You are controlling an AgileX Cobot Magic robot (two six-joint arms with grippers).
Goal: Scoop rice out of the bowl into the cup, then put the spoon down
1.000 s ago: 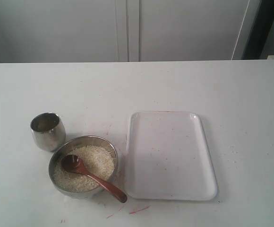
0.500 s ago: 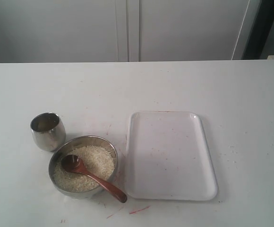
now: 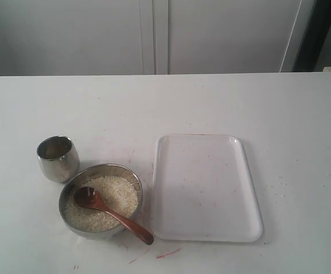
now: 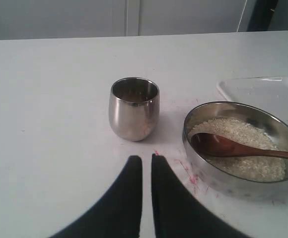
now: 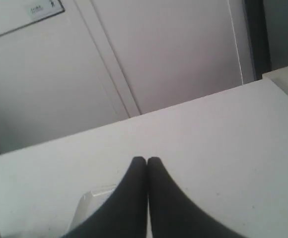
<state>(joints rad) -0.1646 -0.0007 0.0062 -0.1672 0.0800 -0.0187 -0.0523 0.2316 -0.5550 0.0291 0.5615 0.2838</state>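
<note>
The steel bowl (image 3: 132, 181) sits near the table's front left, holding white rice (image 3: 120, 191). The wooden spoon (image 3: 113, 215) lies in it, scoop on the rice, handle over the rim toward the front right. The steel cup (image 3: 57, 158) stands upright just behind and left of the bowl. In the left wrist view the cup (image 4: 134, 110) is straight ahead of my left gripper (image 4: 146, 157), whose fingers stand nearly together with only a thin slit, holding nothing; the bowl (image 4: 203, 161) and spoon (image 4: 233, 148) lie beside it. My right gripper (image 5: 146, 158) is shut and empty above the table. Neither arm shows in the exterior view.
A white rectangular tray (image 3: 205, 188) lies just right of the bowl; its corner shows as the tray (image 5: 92, 198) in the right wrist view. Faint red marks dot the table (image 3: 165, 108) by the bowl. White cabinet doors stand behind the table.
</note>
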